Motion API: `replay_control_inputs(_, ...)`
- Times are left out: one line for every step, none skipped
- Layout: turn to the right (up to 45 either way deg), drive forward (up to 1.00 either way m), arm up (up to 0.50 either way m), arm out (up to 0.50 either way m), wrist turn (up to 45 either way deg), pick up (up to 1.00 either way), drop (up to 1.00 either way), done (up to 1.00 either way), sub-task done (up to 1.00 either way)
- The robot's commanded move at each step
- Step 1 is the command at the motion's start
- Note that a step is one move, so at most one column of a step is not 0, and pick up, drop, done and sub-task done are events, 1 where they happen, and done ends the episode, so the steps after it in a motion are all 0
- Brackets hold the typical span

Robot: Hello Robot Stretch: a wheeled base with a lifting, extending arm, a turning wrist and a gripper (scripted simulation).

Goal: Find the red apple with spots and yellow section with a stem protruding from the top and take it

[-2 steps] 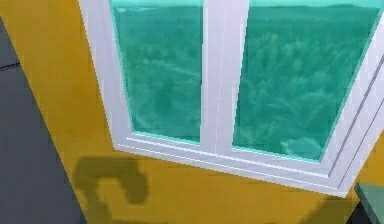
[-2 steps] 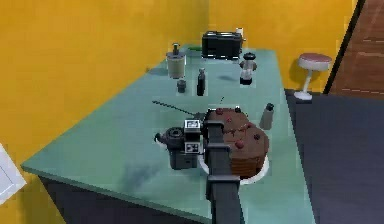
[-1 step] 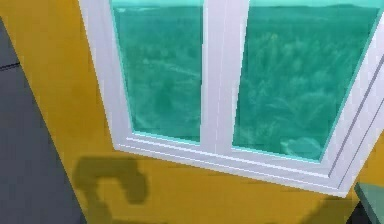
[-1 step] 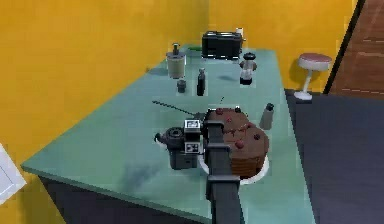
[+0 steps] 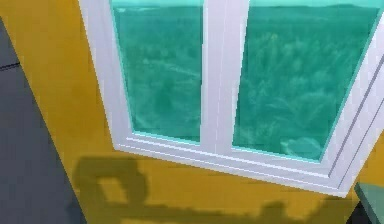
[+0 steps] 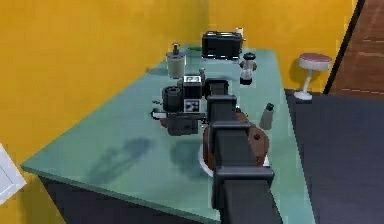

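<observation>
Forward view, left to right: a dark floor strip at the edge, then the yellow wall. Next is a white-framed window with two panes and green trees behind the glass.

Arm side view: a white frame corner sits at bottom left. The teal table runs from there up to the far wall. A small grey lidded pot stands at the back of the table. In front of it is my claw, a dark body over the table's middle with small dark things on the table at or behind it. I cannot tell whether it holds anything, and I cannot tell its finger state either. Just right of it are the two white marker squares. A black toaster stands against the wall. The arm rises from the bottom edge over a round brown disc lying on the table. Further right are a dark cup-like thing and a small grey shaker near the table's right edge. Off the table are a red-topped white stool and a brown door.

I cannot tell where the apple is: no blob here reads clearly as it.
</observation>
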Motion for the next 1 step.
replay_control_inputs(0.0, 0.0, 0.0, 0.0, 0.0, 0.0, 0.0, 1.0, 0.0)
